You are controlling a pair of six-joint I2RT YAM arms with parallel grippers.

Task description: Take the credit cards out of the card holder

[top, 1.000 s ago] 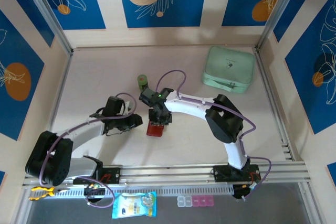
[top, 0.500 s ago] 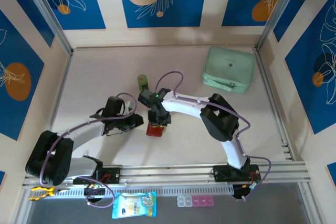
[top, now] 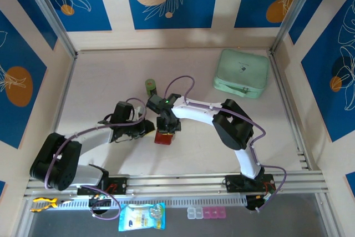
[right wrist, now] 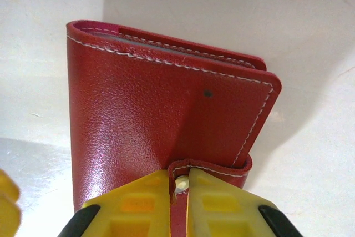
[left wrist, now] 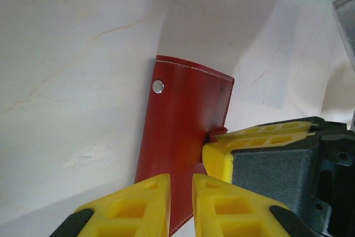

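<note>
The red card holder [top: 162,137] lies flat and folded shut on the table; its cover [right wrist: 155,104] has white stitching. My right gripper [right wrist: 178,178] is shut on the holder's closure tab [right wrist: 222,169], with the tab's snap between its fingertips. In the top view this gripper [top: 166,125] stands over the holder's far edge. My left gripper [left wrist: 181,184] sits at the holder's left side [top: 148,127], its jaws almost together with only a narrow slit, over the cover [left wrist: 183,115] near a metal snap stud [left wrist: 158,86]. Nothing shows gripped in it. The credit cards are hidden inside.
A mint-green zip pouch [top: 242,73] lies at the back right. A small green cylinder [top: 150,86] stands just behind the grippers. A blue packet [top: 142,216] and a pill box [top: 206,212] lie in front of the rail. Frame posts bound both sides.
My right gripper's jaws have closed onto the closure tab. The left gripper has slid right toward the card holder, its jaws narrowing.
</note>
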